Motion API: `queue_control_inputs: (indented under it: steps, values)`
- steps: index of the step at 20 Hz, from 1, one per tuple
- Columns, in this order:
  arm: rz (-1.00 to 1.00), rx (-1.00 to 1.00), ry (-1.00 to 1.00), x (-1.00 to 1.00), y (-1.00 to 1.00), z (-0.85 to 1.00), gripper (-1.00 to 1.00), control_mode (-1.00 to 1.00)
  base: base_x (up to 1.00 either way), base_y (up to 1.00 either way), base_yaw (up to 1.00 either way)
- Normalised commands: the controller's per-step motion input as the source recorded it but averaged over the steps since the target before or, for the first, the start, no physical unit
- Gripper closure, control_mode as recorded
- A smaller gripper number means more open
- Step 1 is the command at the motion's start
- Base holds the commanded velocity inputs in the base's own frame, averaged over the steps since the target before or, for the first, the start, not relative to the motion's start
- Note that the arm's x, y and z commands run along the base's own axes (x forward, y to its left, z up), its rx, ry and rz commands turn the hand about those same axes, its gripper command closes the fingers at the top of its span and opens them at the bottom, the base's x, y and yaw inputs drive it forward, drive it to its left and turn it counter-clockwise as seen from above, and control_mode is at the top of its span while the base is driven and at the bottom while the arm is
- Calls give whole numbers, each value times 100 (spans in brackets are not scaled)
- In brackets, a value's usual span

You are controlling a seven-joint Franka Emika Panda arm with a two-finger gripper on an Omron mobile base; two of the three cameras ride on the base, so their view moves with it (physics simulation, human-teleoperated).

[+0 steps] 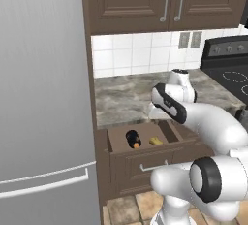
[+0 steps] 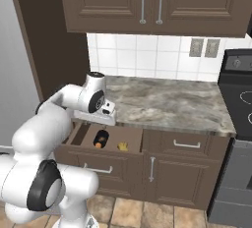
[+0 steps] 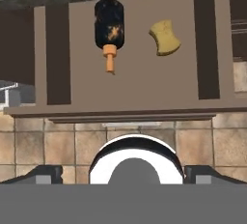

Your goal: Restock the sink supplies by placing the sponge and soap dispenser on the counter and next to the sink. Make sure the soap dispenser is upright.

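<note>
The black rounded soap bottle with orange pump (image 3: 109, 27) lies flat in the open wooden drawer (image 3: 140, 80), nozzle pointing toward the jaws, which hold nothing and sit spread wide.

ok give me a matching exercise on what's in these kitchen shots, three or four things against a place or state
Things:
1. soap dispenser
2. sponge
3. drawer
4. counter

Places or states:
a. pulled open below the counter
b. grey-brown marbled stone, above the drawer
c. lying on its side in the drawer, orange pump toward the drawer front
d. yellow-tan, lying flat in the drawer beside the bottle

Pairs: 1-c, 2-d, 3-a, 4-b
</note>
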Motion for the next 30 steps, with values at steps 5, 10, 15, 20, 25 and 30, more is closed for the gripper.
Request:
queue_control_inputs:
  steps: [5,10,15,20,25,30]
  values:
    - [0,1,4,2,-23,-90,-100,-100,0,0,0]
    - [0,5,2,15,-24,-57,-100,-100,0,0,0]
    - [0,3,1,37,-9,-14,-100,-100,0,0,0]
    - [0,0,10,51,0,-3,-100,-100,0,0,0]
    - [0,0,10,51,0,-23,-100,-100,0,0,0]
    - [0,0,5,33,0,-28,-100,-100,0,0,0]
